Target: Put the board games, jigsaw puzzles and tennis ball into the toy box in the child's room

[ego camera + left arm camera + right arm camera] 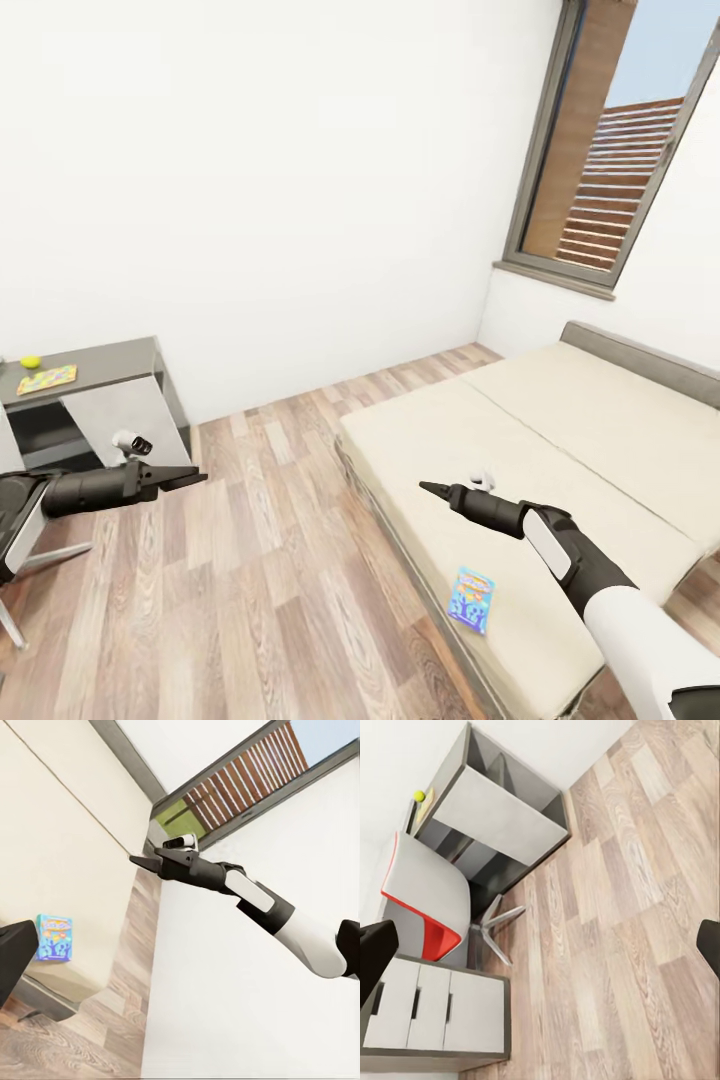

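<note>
1 small blue board game point(471, 599) is lying on the bed point(560, 440) near its front edge | right gripper point(432, 489) is hovering above the bed, empty, jaws wide open | left gripper point(195, 477) is hanging over the floor point(270, 560) beside the bed, open, empty | tennis ball point(30, 361) and jigsaw puzzle point(47, 379) are sitting on the table point(110, 362), well apart from the bed
</note>
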Tool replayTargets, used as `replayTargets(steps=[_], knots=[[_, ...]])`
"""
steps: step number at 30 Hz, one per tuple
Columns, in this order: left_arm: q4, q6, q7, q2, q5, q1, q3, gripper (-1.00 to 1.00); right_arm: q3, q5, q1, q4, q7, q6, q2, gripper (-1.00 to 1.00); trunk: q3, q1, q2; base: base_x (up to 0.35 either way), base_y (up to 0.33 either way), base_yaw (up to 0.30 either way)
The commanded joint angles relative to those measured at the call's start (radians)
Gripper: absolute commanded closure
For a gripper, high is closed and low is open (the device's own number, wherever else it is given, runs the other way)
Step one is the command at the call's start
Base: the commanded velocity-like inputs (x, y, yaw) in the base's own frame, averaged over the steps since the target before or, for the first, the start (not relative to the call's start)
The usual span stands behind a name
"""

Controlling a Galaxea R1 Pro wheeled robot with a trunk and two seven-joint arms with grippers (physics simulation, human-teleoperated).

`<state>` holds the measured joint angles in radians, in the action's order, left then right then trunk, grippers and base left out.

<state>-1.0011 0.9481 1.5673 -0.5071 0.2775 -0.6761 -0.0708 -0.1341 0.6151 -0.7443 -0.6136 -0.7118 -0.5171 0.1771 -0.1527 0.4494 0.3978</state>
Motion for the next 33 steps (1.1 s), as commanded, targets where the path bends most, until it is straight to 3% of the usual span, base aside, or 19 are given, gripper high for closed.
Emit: replayTargets(steps=[1, 19, 33], knots=[[-0.001, 0.011, 0.003, -0.001, 0.0, 0.0, 0.0, -1.0, -0.004, 0.009, -0.001, 0.0, 0.002, -0.006, 0.001, -1.0, -0.002, 0.001, 0.002, 0.0, 0.001, -0.281], [-0.001, 0.011, 0.003, -0.001, 0.0, 0.0, 0.0, -1.0, -0.004, 0.01, -0.001, 0.001, 0.002, -0.006, 0.001, -1.0, -0.002, 0.001, 0.002, 0.0, 0.008, -0.281], [-0.001, 0.011, 0.003, -0.001, 0.0, 0.0, 0.0, -1.0, -0.003, 0.011, -0.001, 0.002, 0.002, -0.006, 0.002, -1.0, -0.002, 0.001, 0.002, 0.0, 0.149, -0.281]])
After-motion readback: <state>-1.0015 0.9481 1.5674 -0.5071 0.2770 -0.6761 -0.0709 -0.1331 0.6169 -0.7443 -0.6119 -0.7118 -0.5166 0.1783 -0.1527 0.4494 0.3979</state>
